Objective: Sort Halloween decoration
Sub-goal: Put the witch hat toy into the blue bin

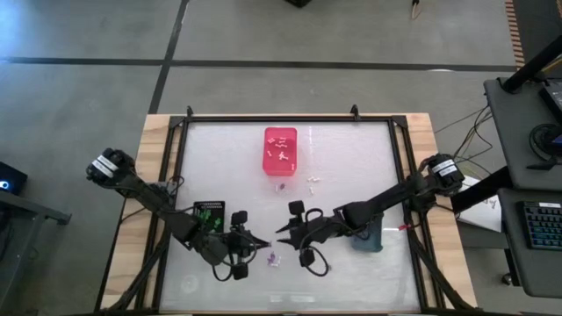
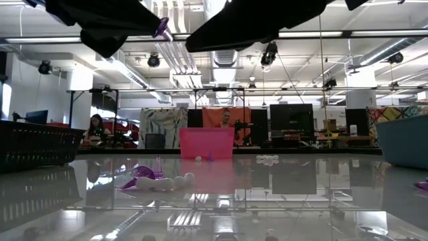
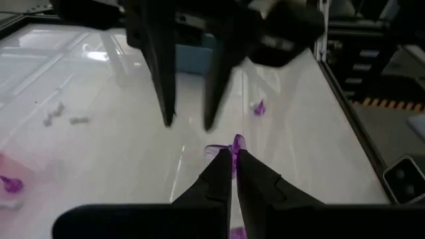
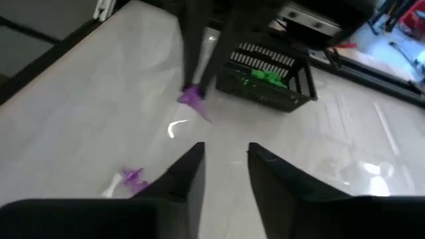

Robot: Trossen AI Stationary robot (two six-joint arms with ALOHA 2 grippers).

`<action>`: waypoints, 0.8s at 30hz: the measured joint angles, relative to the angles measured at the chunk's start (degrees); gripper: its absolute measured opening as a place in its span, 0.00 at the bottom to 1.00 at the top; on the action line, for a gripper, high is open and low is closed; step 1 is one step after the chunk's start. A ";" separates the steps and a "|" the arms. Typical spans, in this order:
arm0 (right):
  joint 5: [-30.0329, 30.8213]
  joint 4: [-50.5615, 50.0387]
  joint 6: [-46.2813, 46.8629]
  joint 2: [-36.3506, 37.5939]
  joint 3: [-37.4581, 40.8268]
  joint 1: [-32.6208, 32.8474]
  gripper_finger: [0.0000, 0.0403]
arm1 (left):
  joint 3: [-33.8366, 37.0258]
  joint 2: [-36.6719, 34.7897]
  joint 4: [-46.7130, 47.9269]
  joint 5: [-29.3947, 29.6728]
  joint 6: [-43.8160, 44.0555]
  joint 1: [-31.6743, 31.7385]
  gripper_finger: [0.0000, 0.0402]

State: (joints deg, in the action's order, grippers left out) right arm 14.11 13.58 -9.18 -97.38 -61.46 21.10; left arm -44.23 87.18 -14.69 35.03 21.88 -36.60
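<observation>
Left gripper [image 3: 232,154] pinches purple piece [image 3: 236,142] (off table); right gripper [image 4: 226,156] spread, facing it.

Setting: I am working in a robotics lab or workshop. Evidence: exposed ceiling ducts [image 2: 180,57] and hanging lamps [image 2: 154,60] above; rows of dark monitors [image 2: 291,119] on benches behind my table; a person [image 2: 95,127] seated at a desk; a keyboard [image 1: 542,224] on a side stand; grey concrete floor [image 1: 79,96] marked with dark lines; loose cables [image 1: 481,127] beside the frame.
</observation>
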 joint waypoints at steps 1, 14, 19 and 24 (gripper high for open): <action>0.06 -0.06 -0.87 -0.65 -0.63 0.02 0.29 | 0.00 0.04 -0.50 0.00 0.01 0.21 0.00; 0.92 -3.95 -3.48 -2.19 -4.87 0.00 0.38 | 0.02 1.03 -2.39 0.00 0.44 1.78 0.00; 0.94 -4.09 -3.74 -2.17 -4.87 0.00 0.36 | 0.02 1.03 -3.73 0.00 0.53 2.69 0.00; 0.94 -4.02 -3.77 -2.17 -4.87 0.00 0.31 | 0.02 1.03 -3.76 0.00 1.11 3.39 0.00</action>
State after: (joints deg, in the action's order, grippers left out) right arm 15.05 9.56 -12.95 -99.55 -66.32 21.10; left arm -44.21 88.20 -18.46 35.03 22.98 -33.21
